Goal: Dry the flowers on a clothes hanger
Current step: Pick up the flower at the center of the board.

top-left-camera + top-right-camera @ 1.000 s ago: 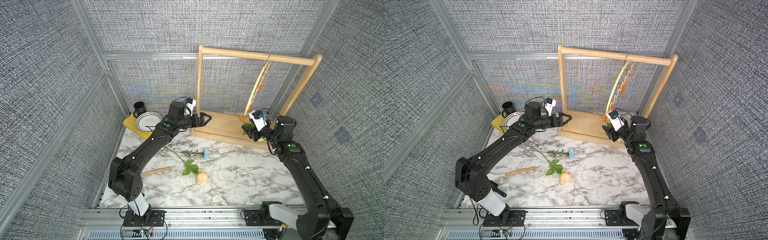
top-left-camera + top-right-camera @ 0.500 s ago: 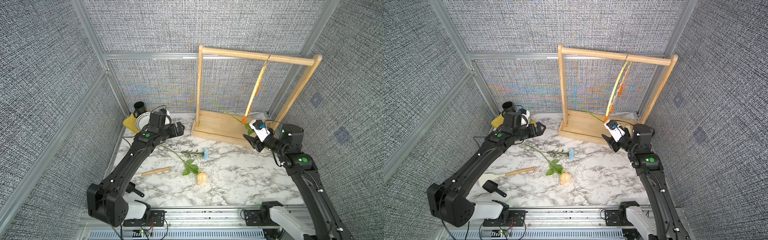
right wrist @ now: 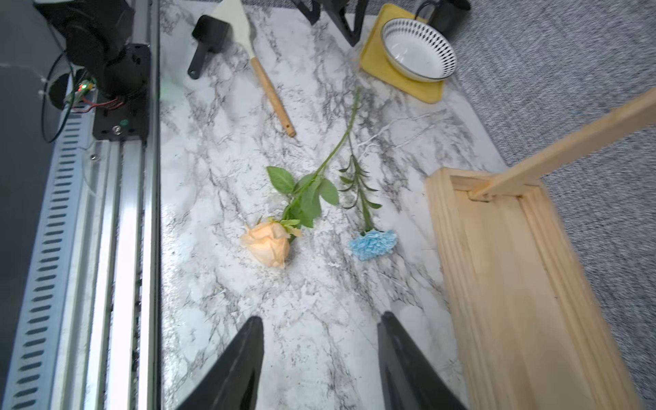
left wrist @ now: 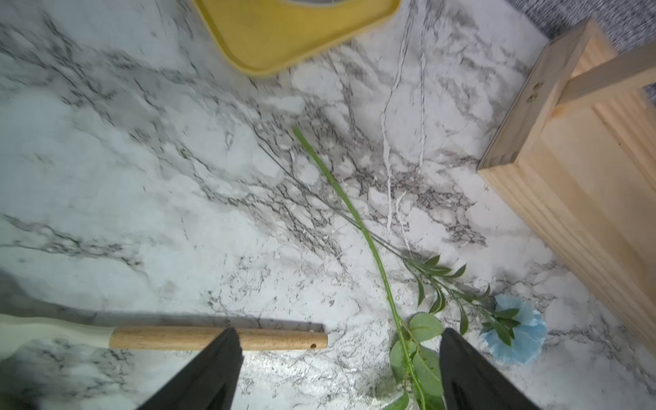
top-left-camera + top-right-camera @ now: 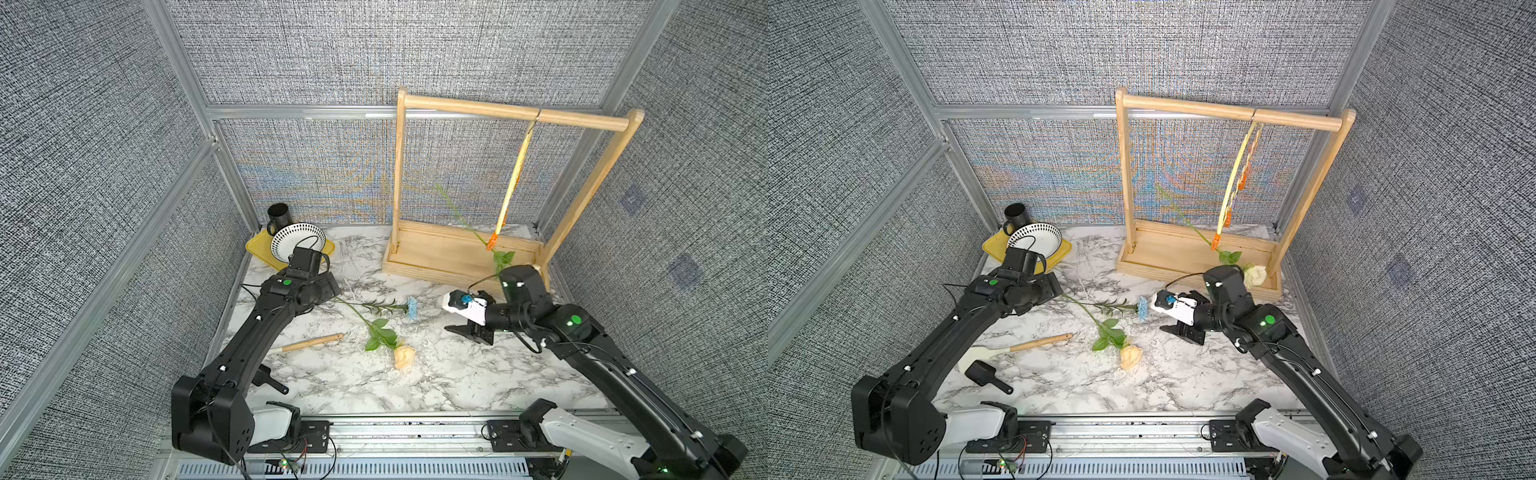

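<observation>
The thin pale-yellow clothes hanger (image 5: pixel 513 183) (image 5: pixel 1233 183) hangs from the rack's top bar. Its lowest orange clip (image 5: pixel 1216 241) pinches the stem of a cream-white rose (image 5: pixel 1255 275), whose bloom hangs low over the rack's base. A peach rose (image 5: pixel 404 356) (image 3: pixel 267 245) and a light-blue bloom (image 5: pixel 412 307) (image 3: pixel 373 244) lie on the marble. My left gripper (image 4: pixel 337 337) hovers open over the peach rose's stem (image 4: pixel 355 213), with nothing between its fingers. To the right of the blue bloom, my right gripper (image 3: pixel 321 319) (image 5: pixel 457 328) stands open and empty, high over the table.
The light-wood rack (image 5: pixel 457 257) stands at the back right. A yellow tray (image 5: pixel 257 249) carries a dotted bowl (image 5: pixel 297 241) beside a black mug (image 5: pixel 277 216) at the back left. A wooden-handled spatula (image 5: pixel 311 343) and a black scoop (image 5: pixel 984 374) lie front left.
My left arm has drawn back from the rack and come down over the stems on the table. My right arm has left the hanger's clip and dropped forward toward the blue bloom.
</observation>
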You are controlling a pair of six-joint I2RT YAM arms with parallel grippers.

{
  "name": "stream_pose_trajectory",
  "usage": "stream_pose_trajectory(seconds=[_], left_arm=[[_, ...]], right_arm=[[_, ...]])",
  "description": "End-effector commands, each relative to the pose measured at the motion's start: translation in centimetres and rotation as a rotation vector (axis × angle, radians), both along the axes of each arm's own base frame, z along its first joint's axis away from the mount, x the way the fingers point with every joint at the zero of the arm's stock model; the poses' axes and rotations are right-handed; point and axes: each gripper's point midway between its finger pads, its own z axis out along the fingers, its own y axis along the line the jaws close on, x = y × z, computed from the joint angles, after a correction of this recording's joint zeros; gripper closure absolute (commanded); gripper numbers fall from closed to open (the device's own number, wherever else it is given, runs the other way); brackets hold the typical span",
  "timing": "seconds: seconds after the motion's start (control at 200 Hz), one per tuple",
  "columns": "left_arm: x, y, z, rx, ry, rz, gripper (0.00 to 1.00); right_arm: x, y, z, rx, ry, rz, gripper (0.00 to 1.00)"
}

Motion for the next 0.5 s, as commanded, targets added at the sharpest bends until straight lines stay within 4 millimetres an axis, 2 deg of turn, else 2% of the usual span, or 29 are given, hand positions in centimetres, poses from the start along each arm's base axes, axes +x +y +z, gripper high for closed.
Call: stream_pose_trajectory(seconds=[0.0,0.085,0.175,0.245,0.38,0.495], left_arm=[[-0.6,-3.3,-1.7,-0.130,0.091,-0.083,0.17],[-0.8,-4.0,-2.9,-0.121,0.159,-0.102,0.19],[-0.8,-3.9,-4.2,-0.073,0.195,-0.075,0.22],[-0.4,-3.9,-4.7,-0.043,0.197,-0.041,0.30],[0.0,-4.8,-7.2,-0.024,0.284,-0.027,0.34],[0.5,-6.6,-9.3,-0.033,0.335,-0.059,0.35]], right_arm=[[-0.1,1.2,-1.0,-0.029,0.022,0.007,0.46],[-0.2,2.3,-1.1,-0.009,0.037,0.040,0.46],[-0.2,3.0,-1.1,0.010,0.051,0.070,0.46],[0.1,3.2,-1.5,0.010,0.052,0.065,0.46],[1.2,3.5,-2.1,0.004,0.066,0.018,0.46],[1.6,3.7,-1.9,0.008,0.073,0.005,0.48]])
